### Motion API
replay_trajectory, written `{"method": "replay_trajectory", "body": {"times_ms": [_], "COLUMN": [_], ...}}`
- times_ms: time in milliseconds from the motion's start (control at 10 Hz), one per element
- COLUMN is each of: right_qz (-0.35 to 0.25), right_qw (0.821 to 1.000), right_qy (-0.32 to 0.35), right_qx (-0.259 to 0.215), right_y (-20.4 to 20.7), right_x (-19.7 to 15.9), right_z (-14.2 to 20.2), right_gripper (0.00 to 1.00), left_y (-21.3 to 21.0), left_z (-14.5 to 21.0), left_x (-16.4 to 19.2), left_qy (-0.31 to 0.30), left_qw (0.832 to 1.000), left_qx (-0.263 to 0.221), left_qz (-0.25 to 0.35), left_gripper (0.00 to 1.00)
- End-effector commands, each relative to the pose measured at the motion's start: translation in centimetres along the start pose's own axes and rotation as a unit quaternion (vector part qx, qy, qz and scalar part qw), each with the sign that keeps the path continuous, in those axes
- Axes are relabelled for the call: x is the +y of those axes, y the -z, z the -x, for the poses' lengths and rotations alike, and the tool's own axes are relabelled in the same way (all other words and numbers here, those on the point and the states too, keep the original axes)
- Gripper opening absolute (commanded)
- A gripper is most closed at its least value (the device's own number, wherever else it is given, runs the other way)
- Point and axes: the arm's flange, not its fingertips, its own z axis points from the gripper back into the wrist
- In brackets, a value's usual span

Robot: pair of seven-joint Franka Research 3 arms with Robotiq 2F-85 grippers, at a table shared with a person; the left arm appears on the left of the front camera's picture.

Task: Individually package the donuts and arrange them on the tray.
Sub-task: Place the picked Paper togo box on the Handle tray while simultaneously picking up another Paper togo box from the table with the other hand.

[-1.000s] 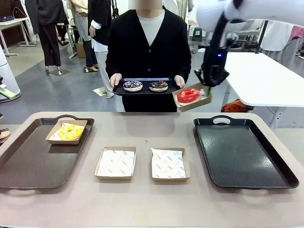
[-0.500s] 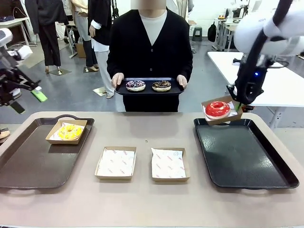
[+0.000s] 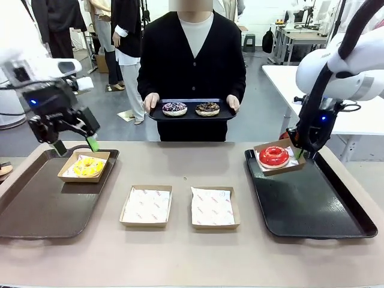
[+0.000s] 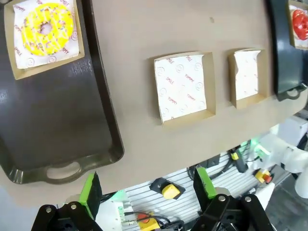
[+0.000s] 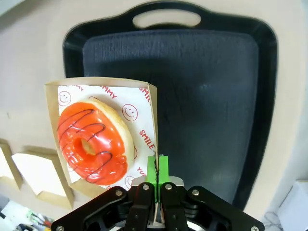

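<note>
Now:
1. The left gripper [image 3: 76, 145] hovers, jaws spread, near the yellow donut [image 3: 88, 165] boxed on the left tray [image 3: 36, 210]; keep it clear.
2. The right gripper [image 3: 298, 153] pinches the box [image 3: 277, 170] rim beside the red donut [image 3: 273, 156]; lower it level onto the right tray [image 3: 312, 207].

There are four donuts [image 3: 88, 166] [image 3: 274, 156] [image 3: 174, 108] [image 3: 207, 108], four cardboard boxes [image 3: 146, 206] [image 3: 215, 207] [image 3: 67, 174] [image 3: 264, 147] and three dark trays [image 3: 42, 210] [image 3: 306, 204] [image 3: 191, 116]: two large on the worktop [image 3: 180, 258], one small held by the person [image 3: 192, 60]
</note>
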Motion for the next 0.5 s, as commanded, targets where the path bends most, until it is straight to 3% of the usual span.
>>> {"method": "replay_trajectory", "body": {"times_ms": [0, 200, 400], "right_qz": [-0.014, -0.009, 0.000], "right_qw": [1.000, 0.999, 1.000], "right_qy": [-0.001, 0.005, -0.001], "right_qx": [0.011, 0.030, 0.015], "right_y": [1.0, 2.1, 1.8], "right_x": [0.3, 0.5, 0.1], "right_z": [-1.5, -2.5, -0.9], "right_gripper": [0.01, 0.01, 0.01], "left_y": [2.5, 5.2, 7.6], "left_z": [-0.6, -0.7, -0.5], "left_x": [-1.3, -2.6, -3.6], "left_qy": [-0.014, -0.012, -0.004], "left_qw": [0.999, 0.998, 0.996], "left_qx": [-0.004, -0.006, -0.008], "left_qz": [-0.045, -0.064, -0.085], "left_gripper": [1.00, 1.00, 1.00]}}
